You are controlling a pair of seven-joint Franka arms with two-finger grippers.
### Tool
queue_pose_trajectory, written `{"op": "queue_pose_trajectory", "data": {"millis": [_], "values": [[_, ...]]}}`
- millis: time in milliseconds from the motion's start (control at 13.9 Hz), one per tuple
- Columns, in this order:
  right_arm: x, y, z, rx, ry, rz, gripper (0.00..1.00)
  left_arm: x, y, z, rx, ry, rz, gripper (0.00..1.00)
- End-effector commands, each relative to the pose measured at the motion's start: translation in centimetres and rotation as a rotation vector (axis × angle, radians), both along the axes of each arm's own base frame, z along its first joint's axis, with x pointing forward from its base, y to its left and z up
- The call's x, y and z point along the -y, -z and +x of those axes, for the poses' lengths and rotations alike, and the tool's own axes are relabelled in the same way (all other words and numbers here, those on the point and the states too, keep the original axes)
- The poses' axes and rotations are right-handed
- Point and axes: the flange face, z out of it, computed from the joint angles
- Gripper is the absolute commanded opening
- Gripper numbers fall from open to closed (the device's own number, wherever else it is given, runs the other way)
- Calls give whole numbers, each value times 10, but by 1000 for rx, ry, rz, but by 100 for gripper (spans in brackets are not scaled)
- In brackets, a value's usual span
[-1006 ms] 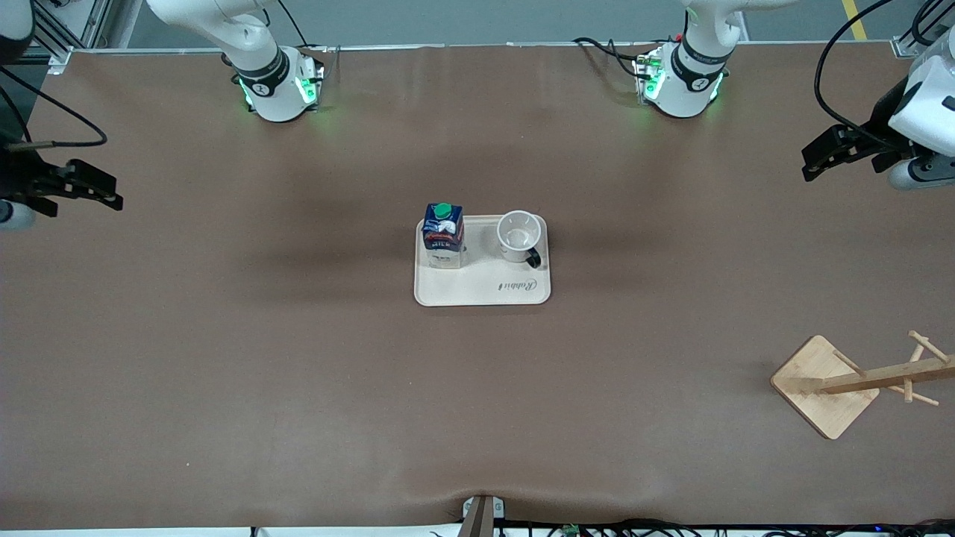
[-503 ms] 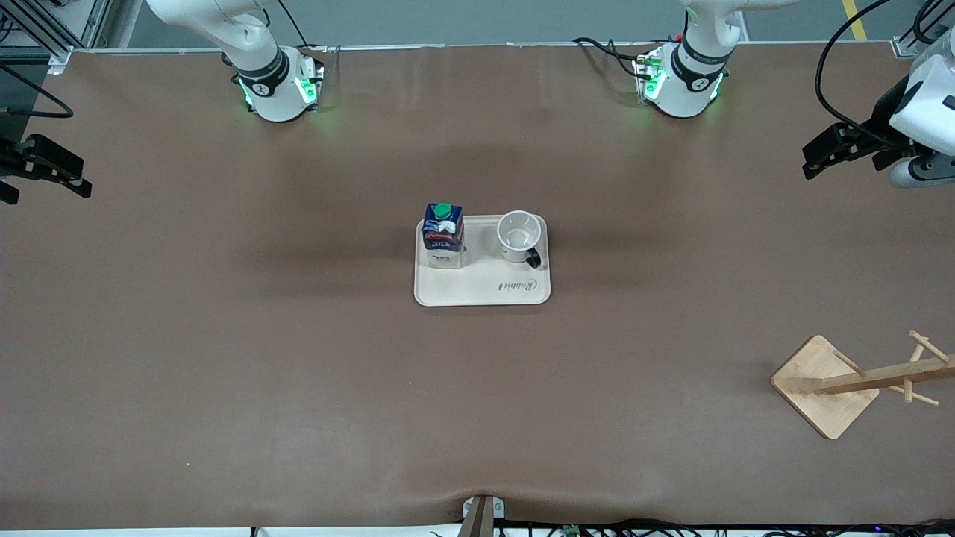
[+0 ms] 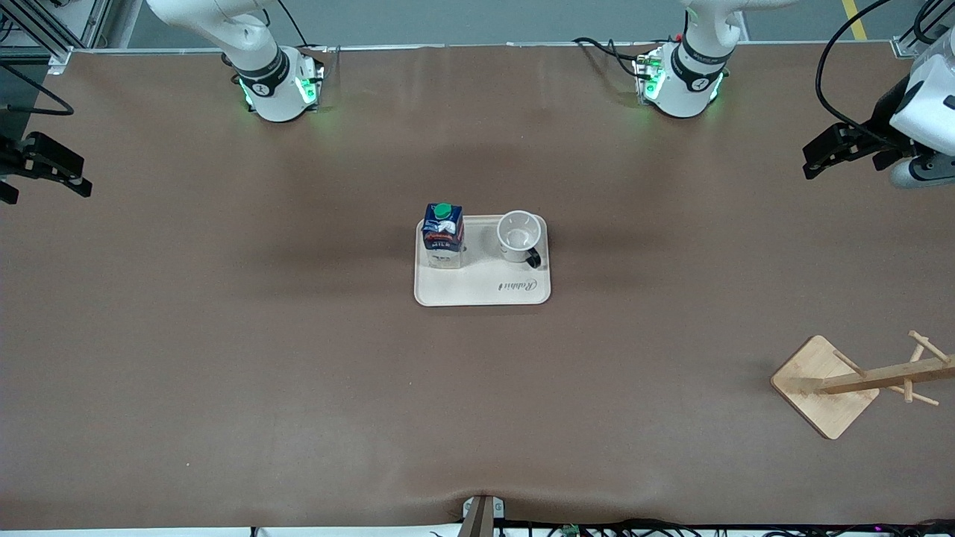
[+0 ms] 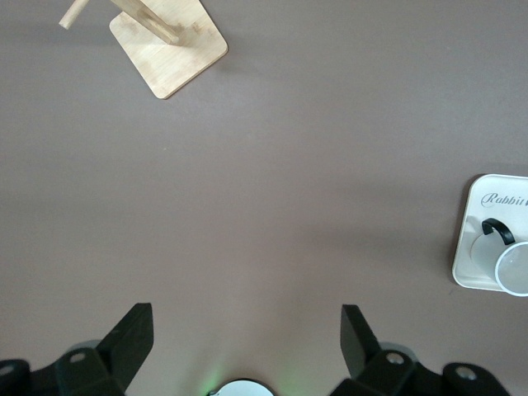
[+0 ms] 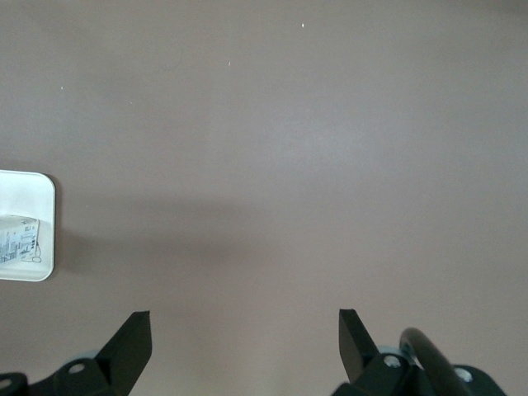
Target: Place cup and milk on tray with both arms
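The cream tray (image 3: 477, 291) lies mid-table. On it stand the dark blue milk (image 3: 442, 235) with its green cap and, beside it toward the left arm's end, the white cup (image 3: 518, 236) with its black handle. The left wrist view catches the tray (image 4: 478, 247) and the cup (image 4: 513, 268) at its edge; the right wrist view catches a corner of the tray (image 5: 33, 190). My left gripper (image 3: 819, 158) hangs open and empty over the table's left-arm end. My right gripper (image 3: 51, 165) hangs open and empty over the right-arm end. In the wrist views the left gripper (image 4: 247, 318) and right gripper (image 5: 245, 323) hold nothing.
A wooden rack with pegs on a square base (image 3: 824, 386) stands near the front camera at the left arm's end, also shown as the rack base (image 4: 169, 49) in the left wrist view. Brown table surface (image 3: 298, 373) surrounds the tray.
The right gripper has risen a little during the first half second, then stayed still. The left arm, tray, cup and milk have not moved.
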Motion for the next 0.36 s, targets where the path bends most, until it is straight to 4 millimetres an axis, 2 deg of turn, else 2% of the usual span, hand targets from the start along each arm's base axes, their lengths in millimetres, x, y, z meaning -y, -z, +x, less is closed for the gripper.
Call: {"op": "queue_pose_trajectory", "data": {"millis": [0, 72, 287], "values": [[15, -7, -1, 3, 15, -8, 100, -2, -7, 0, 2, 13, -22, 100], [21, -6, -1, 2, 21, -2, 100, -2, -7, 0, 4, 12, -23, 100], [-1, -7, 1, 5, -17, -15, 100, -2, -7, 0, 4, 12, -25, 100]]}}
